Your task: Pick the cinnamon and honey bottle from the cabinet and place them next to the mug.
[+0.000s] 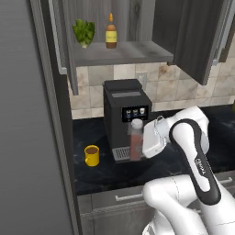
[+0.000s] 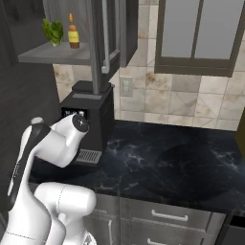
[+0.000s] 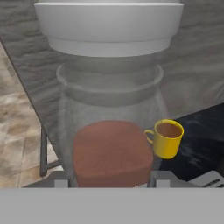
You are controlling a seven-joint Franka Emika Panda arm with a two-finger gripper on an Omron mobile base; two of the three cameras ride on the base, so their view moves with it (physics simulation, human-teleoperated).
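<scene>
Between claw [image 3: 109,181] tips, clear cinnamon [image 3: 111,131] jar, reddish-brown powder, pale cap

The black counter [image 1: 98,176] has open room around the yellow mug [image 1: 92,155], mostly in front of it and between it and the coffee machine [image 1: 124,117]. That tall dark machine stands just right of the mug and blocks the way there, and a big dark wall [image 1: 27,137] closes off the left side. Up on the cabinet [image 1: 121,54] shelf, the honey bottle [image 1: 111,32] stands near a leafy green plant [image 1: 84,32], with free shelf to its right.
</scene>
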